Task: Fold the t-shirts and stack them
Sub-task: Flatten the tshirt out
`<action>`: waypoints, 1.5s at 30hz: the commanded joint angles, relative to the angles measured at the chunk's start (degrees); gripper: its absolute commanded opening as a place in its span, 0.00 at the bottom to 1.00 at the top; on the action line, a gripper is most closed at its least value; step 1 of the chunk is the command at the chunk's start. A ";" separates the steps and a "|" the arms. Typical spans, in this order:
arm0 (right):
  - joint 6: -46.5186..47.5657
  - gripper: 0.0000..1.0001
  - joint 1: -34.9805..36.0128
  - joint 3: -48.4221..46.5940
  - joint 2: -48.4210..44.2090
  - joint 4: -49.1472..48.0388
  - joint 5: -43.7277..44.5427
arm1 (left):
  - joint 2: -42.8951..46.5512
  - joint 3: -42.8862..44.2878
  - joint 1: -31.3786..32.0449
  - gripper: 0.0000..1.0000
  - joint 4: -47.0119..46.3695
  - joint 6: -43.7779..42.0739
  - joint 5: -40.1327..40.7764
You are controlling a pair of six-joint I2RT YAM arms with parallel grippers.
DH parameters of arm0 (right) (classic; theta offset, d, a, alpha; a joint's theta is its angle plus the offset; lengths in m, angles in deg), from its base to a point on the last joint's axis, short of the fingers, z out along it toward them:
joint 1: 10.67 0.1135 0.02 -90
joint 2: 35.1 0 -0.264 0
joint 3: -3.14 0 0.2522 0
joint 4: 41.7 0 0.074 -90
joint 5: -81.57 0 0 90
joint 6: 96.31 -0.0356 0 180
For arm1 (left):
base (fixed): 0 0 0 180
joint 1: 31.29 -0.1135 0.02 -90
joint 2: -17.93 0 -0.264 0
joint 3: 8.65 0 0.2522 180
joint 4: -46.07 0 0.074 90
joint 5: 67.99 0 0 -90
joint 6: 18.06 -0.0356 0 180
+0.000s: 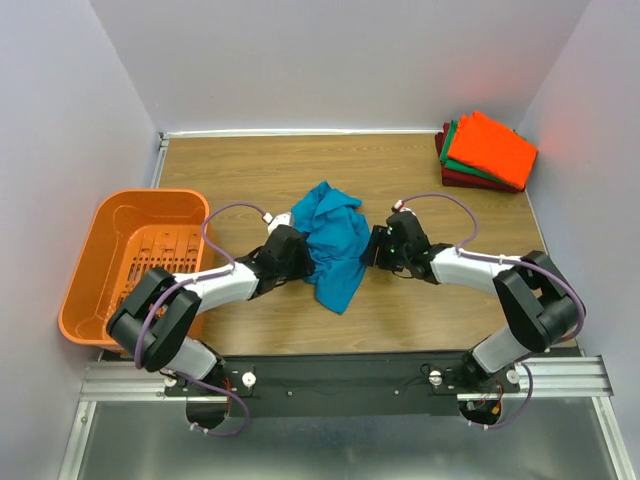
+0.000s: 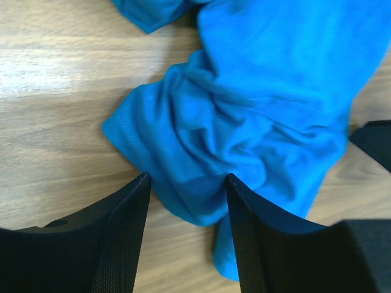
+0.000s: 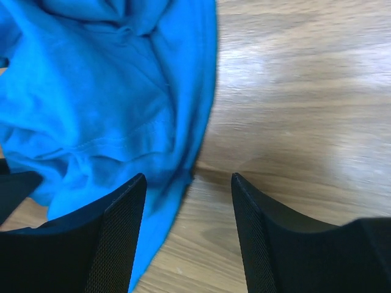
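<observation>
The teal t-shirt (image 1: 335,250) looks light and limp; I would pinch its hem. My left gripper (image 2: 187,183) and right gripper (image 3: 188,178) flank it, both wide, gripping nothing.

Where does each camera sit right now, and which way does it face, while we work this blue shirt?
Top external: above and behind the arm bases, looking down at the table; left arm, right arm, blue shirt, orange basket and folded stack show.
Left wrist: on the left arm, facing down past the open left hand at bunched shirt cloth.
Right wrist: on the right arm, facing down past the open right hand at the shirt's edge and bare wood.
Shared: all three views see the blue shirt.
</observation>
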 commanded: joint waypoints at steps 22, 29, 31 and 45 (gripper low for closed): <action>2.81 0.01 -4.99 -8.34 -18.27 16.58 17.07 | 15.64 12.18 -6.40 0.11 14.49 -5.56 10.68; 6.07 0.01 -7.47 -19.41 -24.37 23.72 13.47 | 24.73 22.55 -7.72 0.08 18.89 -10.58 8.49; 6.51 0.01 -7.47 -24.24 -23.76 24.25 12.24 | 25.69 26.67 -7.72 0.03 19.24 -11.72 7.35; 12.48 0.01 -7.47 -47.80 -18.66 29.61 19.96 | 23.24 47.07 -7.72 0.00 21.97 -15.76 5.76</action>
